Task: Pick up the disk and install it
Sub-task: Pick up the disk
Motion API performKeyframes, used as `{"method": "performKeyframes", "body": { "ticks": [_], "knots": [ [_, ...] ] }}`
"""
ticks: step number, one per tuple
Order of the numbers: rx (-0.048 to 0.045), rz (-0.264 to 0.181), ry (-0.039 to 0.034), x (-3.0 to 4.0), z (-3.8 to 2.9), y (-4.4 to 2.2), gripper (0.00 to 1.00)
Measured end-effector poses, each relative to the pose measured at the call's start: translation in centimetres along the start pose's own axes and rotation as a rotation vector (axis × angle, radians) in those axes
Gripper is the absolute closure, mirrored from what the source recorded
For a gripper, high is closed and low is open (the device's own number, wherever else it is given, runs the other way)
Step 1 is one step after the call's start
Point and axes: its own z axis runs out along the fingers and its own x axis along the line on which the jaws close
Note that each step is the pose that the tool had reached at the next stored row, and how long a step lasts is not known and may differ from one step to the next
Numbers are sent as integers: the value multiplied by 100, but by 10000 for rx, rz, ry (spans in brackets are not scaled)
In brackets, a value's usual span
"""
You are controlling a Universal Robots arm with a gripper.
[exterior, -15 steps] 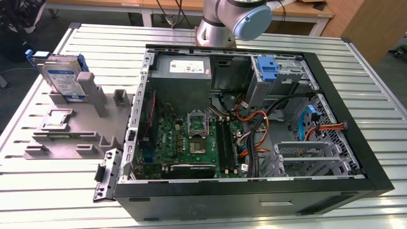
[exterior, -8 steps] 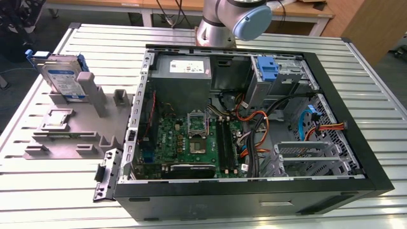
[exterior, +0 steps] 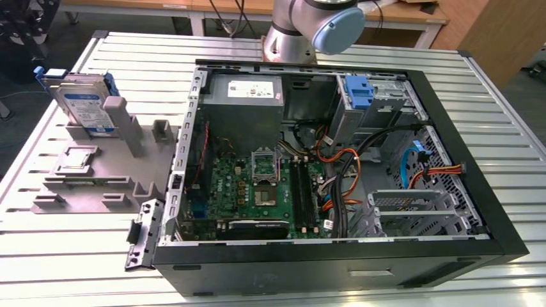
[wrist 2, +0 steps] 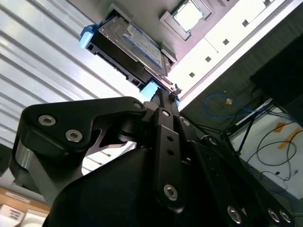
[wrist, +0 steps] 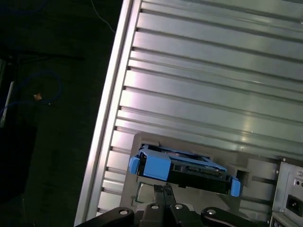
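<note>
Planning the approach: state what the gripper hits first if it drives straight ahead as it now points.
Probably the silver-grey, blue-railed hard drive standing in its grey plastic holder, though depth is unclear.

showing no legible text, number or sign anywhere. carrying print too fine to read: blue-and-white label [exterior: 85, 105] on the disk [exterior: 75, 88], standing on edge near the bench [exterior: 128, 51] corner at the exterior view's far left. likewise staying unreadable: white label [exterior: 245, 94] on the power-supply box [exterior: 247, 115].
</note>
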Motion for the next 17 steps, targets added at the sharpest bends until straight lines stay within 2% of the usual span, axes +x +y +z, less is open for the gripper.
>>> {"method": "performKeyframes", "body": {
  "ticks": [9,17],
  "knots": [
    [20,-1333,55,0,4,0,90],
    [42,-2727,113,0,8,0,90]
  ]
}}
